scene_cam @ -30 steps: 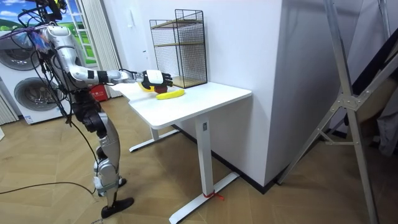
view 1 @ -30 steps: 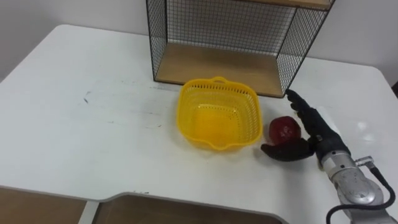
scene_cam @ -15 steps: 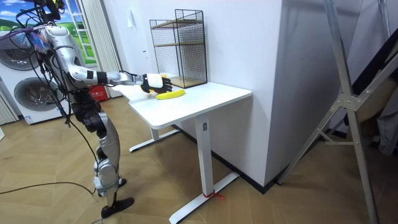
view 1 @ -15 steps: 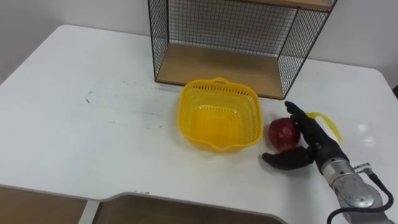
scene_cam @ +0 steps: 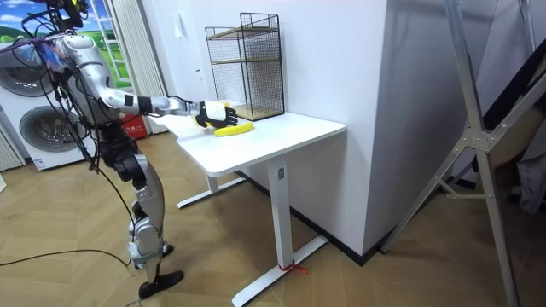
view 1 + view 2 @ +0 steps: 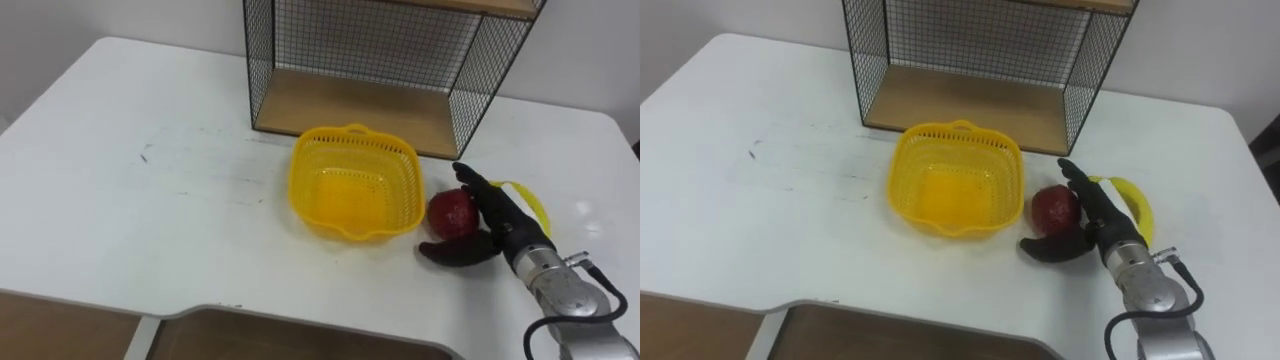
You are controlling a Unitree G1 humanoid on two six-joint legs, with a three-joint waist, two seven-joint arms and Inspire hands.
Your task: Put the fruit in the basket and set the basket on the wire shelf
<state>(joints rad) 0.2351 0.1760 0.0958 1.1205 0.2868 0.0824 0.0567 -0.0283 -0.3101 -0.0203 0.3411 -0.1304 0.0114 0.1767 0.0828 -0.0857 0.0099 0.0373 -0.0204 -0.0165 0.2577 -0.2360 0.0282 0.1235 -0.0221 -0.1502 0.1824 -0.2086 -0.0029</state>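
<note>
The right hand (image 6: 503, 232) rests open on the table (image 6: 150, 200), fingers straight along the right side of the red fruit (image 6: 451, 211), thumb spread low in front of it, nothing gripped yet; the fruit sits just right of the empty yellow basket (image 6: 352, 137), with the banana (image 6: 532, 203) behind the hand; fingers and thumb should close evenly so the fruit cannot roll, then lift it clear of the rim.
</note>
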